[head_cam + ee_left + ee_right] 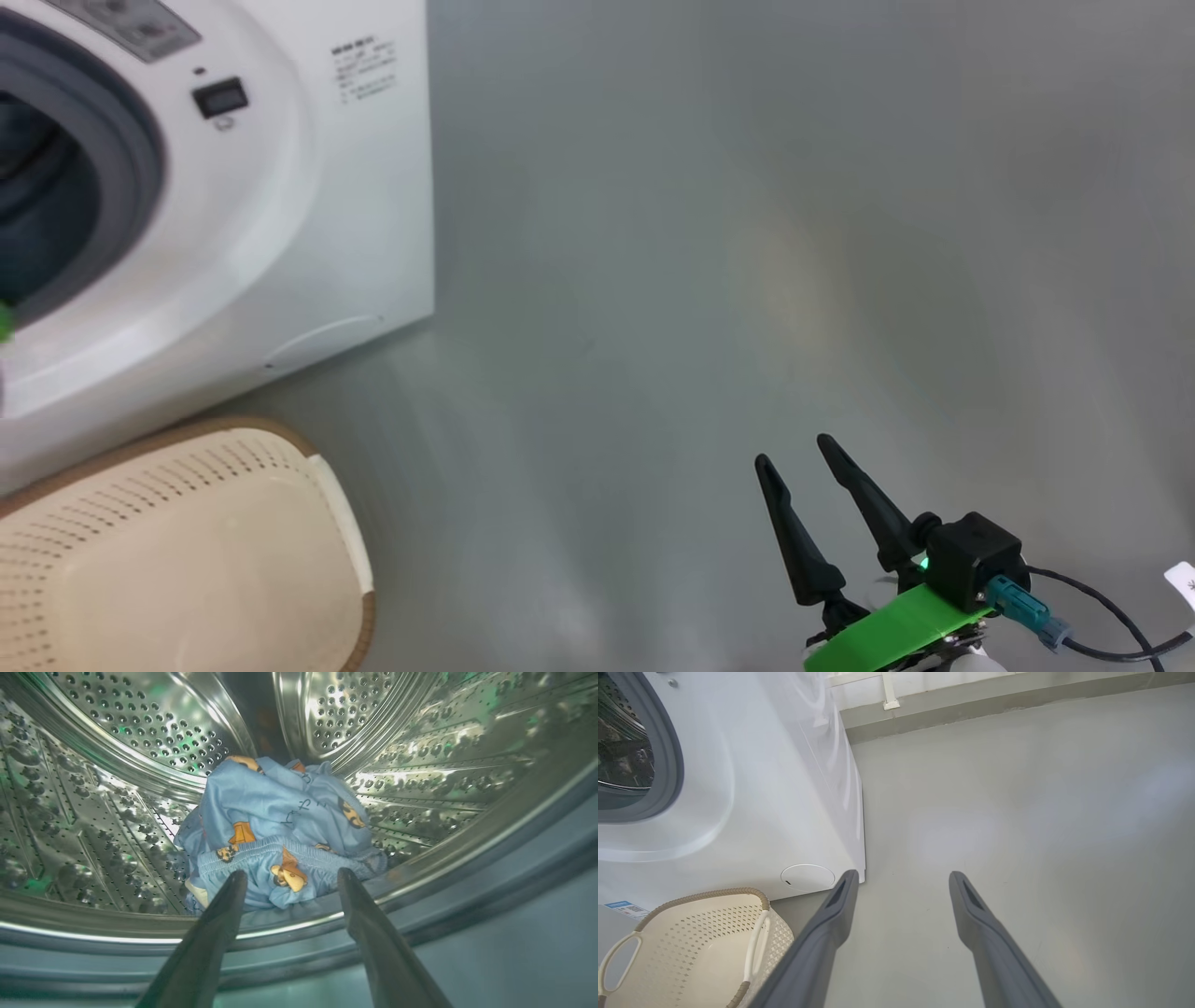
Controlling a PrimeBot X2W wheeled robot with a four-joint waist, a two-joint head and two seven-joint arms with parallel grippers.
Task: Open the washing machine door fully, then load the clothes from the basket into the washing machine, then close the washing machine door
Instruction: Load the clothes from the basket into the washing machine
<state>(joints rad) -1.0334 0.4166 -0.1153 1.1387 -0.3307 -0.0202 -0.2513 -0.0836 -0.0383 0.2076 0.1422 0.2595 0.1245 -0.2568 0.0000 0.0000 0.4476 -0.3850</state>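
The washing machine stands at the upper left of the head view, its round opening uncovered; the washing machine door is out of view. Inside the steel drum lie the clothes, light blue fabric with orange-brown bears, bunched near the drum's front lip. My left gripper is open just in front of them, fingers apart and holding nothing. The basket sits on the floor before the machine; its inside looks bare. My right gripper hangs open over the floor.
Grey floor spreads to the right of the machine. A wall base and a white pipe run along the back. A round service flap is low on the machine front. A black cable trails from my right wrist.
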